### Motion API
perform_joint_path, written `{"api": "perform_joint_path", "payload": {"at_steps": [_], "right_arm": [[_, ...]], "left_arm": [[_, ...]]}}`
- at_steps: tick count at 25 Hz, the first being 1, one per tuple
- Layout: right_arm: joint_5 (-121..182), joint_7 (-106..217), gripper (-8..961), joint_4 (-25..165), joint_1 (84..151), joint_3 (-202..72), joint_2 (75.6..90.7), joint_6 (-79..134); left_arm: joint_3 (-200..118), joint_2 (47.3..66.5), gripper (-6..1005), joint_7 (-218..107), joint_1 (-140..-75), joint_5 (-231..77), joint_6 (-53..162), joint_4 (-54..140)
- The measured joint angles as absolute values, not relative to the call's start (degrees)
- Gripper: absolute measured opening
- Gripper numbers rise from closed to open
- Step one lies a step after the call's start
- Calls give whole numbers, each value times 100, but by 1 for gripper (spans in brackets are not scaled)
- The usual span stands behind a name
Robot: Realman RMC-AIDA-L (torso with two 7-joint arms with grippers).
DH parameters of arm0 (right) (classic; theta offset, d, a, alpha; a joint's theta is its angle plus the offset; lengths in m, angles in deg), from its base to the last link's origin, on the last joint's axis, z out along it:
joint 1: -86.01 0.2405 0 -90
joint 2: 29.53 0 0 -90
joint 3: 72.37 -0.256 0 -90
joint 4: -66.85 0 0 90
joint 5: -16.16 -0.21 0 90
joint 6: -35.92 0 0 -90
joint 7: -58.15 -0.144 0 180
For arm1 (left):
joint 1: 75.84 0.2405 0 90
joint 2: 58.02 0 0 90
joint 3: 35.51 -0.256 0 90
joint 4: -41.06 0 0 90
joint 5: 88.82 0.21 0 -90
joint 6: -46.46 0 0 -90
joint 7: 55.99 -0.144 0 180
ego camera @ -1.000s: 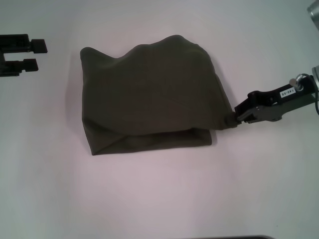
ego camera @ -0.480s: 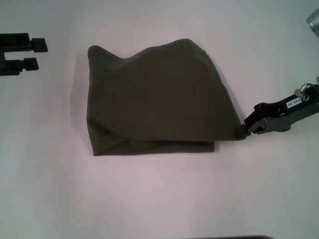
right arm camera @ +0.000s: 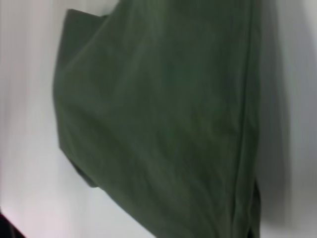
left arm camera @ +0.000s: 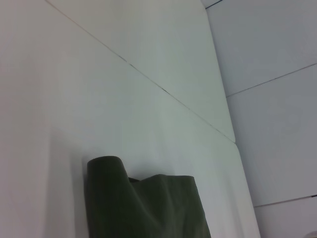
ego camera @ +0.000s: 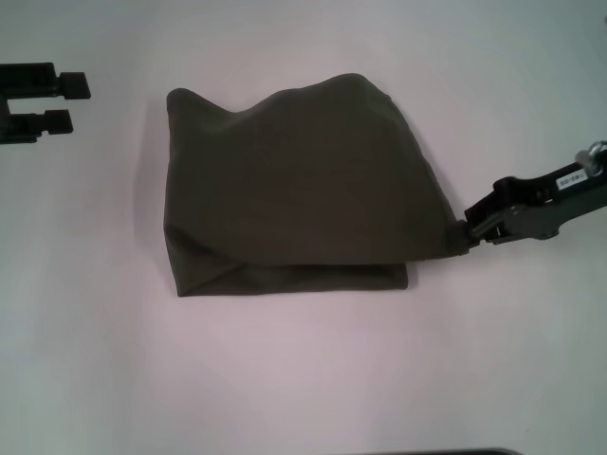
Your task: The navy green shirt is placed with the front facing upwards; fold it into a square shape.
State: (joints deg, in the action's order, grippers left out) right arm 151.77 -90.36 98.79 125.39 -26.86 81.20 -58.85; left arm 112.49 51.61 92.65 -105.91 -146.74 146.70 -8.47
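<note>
A dark olive-green cotton shirt (ego camera: 294,185), folded over on itself into a rough, uneven block, lies on the plain white counter (ego camera: 303,379), with the landmark bundle sitting just above the middle of the head view. Its near edge shows a doubled layer, the upper sheet draped over a lower fold, while its far edge rises in two soft humps. The robot's right gripper (ego camera: 467,227), black with a small white label on its body, reaches in from the right of the shirt and is clenched on the pointed right-hand corner of the upper layer, which is drawn out taut towards it. The left gripper (ego camera: 68,102), also black, sits well apart to the left of the shirt near the counter's edge, its two fingers (ego camera: 74,85) spread and grasping nothing. From the left wrist camera, one rounded hump of the shirt (left arm camera: 143,203) shows low against the pale counter (left arm camera: 99,99). From the right wrist camera, the green cloth (right arm camera: 163,124) fills most of the picture, creased lengthwise.
</note>
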Motion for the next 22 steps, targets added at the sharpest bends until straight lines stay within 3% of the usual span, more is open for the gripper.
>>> {"api": "perform_joint_path", "payload": {"at_steps": [2, 12, 13, 17, 19, 22], "right_arm": [[15177, -9009, 118, 9924, 12538, -2845, 8069, -6062], [15111, -8946, 545, 10531, 12371, -4125, 7687, -6780], [15049, -8904, 549, 10585, 12371, -4233, 7675, -6815], [14456, -8357, 565, 10679, 12367, -4386, 7738, -6911], [13829, -7371, 573, 10669, 12326, -4400, 7931, -6835], [13517, -6698, 585, 10579, 12297, -4405, 8067, -6681]], "left_arm": [[11252, 5159, 691, 9263, -10590, -14674, 14665, -849], [11192, 5142, 690, 9245, -10676, -14671, 14660, -893], [11171, 5142, 690, 9236, -10700, -14670, 14664, -896], [10978, 5166, 691, 9164, -10771, -14666, 14659, -967], [10891, 5172, 691, 9163, -10798, -14665, 14603, -986], [10882, 5174, 691, 9206, -10823, -14664, 14515, -982]]}}
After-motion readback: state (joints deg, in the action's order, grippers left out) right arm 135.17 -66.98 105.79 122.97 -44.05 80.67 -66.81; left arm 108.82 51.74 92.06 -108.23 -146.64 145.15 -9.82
